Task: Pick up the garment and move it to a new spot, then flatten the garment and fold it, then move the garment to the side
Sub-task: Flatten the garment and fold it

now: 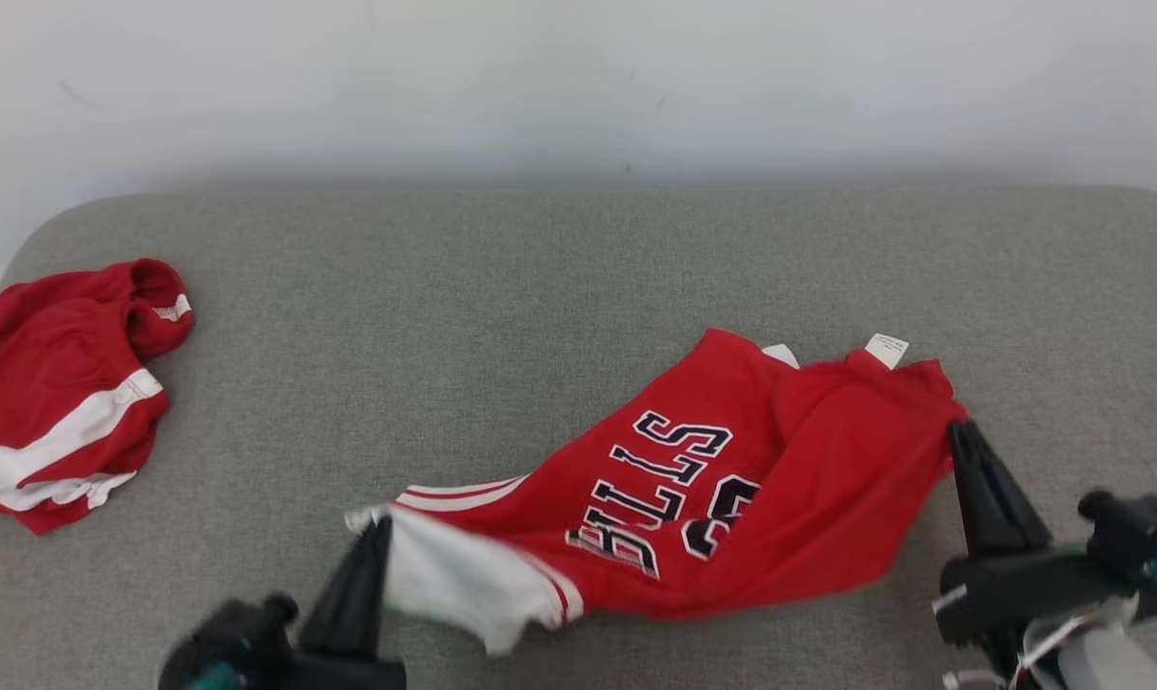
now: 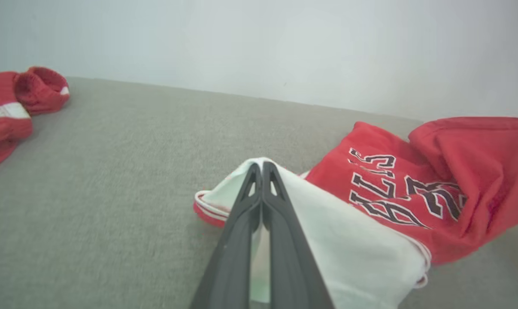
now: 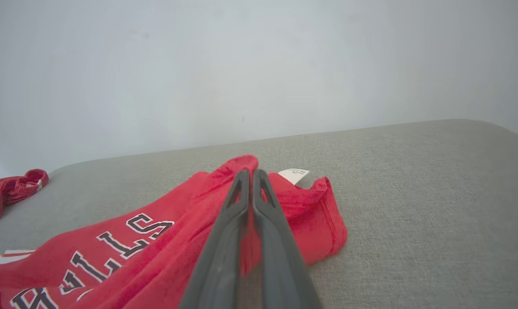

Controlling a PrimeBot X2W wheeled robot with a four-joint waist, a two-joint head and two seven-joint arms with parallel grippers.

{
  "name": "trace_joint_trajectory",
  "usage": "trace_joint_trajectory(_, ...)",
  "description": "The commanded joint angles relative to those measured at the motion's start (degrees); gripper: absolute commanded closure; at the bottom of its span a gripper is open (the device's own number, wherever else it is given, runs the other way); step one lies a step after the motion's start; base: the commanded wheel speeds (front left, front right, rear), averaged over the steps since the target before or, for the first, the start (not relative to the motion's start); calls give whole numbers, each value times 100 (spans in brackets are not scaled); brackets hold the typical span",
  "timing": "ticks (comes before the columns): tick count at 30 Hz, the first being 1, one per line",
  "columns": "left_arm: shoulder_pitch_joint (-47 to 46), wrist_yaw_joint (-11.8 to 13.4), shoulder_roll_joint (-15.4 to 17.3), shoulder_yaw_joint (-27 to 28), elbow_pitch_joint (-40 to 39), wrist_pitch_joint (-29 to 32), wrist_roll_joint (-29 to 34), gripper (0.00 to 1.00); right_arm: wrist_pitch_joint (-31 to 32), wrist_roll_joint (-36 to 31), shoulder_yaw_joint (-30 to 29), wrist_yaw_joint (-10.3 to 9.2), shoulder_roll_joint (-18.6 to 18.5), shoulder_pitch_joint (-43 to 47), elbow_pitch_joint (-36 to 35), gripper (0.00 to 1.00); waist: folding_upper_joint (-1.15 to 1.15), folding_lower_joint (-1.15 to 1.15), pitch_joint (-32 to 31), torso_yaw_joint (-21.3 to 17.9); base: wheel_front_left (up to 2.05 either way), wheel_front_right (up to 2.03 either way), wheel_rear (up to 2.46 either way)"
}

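Garment (image 1: 722, 489): red jersey with dark lettering, on the grey padded surface (image 1: 540, 278), right of centre, towards the robot's edge. The long axis runs left-right across the robot's front, tilted, with the white-panelled end near-left and the red end with the white label (image 1: 887, 349) far-right.

Left gripper (image 1: 381, 525) is at the white end, fingers together, clamped on the white panel, with cloth on both sides of them (image 2: 262, 166). Right gripper (image 1: 958, 431) is at the opposite red edge, fingers together on red fabric (image 3: 250, 172).

Each arm has its own near end, and the jersey sags between them. Judgement: a joint lift comes next, keeping the spacing along that axis. Red bundle (image 1: 60, 393) lies far left, well apart.
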Motion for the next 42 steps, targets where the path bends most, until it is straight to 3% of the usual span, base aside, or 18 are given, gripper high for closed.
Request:
trace_joint_trajectory(1,-240,11,71,31,-111,-19,-24,100,-3,69,23,-13,-25,-183,-55,100,0,0,66,-32,0,0,0)
trace_joint_trajectory(7,-1851,11,711,-292,-261,177,-355,100,139,648,128,-13,-68,-1461,22,100,0,0,512,-153,0,0,0)
trace_joint_trajectory(11,-3442,12,1149,-417,-120,583,-624,100,354,929,114,-13,-110,-2824,366,100,0,0,1116,-268,0,0,0)
trace_joint_trajectory(17,-5993,12,1473,-502,401,1107,-909,100,752,1133,33,-13,-127,-5152,949,100,0,0,2119,-416,0,0,0)
trace_joint_trajectory(23,-8219,12,1540,-659,1096,1359,-1082,100,1025,1137,-178,-13,-117,-7298,1668,100,0,0,2784,-514,0,0,0)
trace_joint_trajectory(27,-9401,12,1394,-786,1609,1385,-1221,100,1080,1093,-323,-13,-87,-8486,2311,100,0,0,3043,-537,0,0,0)
trace_joint_trajectory(32,-10755,11,1250,-1405,2170,1314,-1214,100,998,621,-132,-13,-263,-9611,2928,100,0,0,3403,-483,0,0,0)
trace_joint_trajectory(42,-11696,11,983,-2028,3103,1082,-1435,100,636,554,71,-13,-160,-10250,3636,100,0,0,3844,-570,0,0,0)
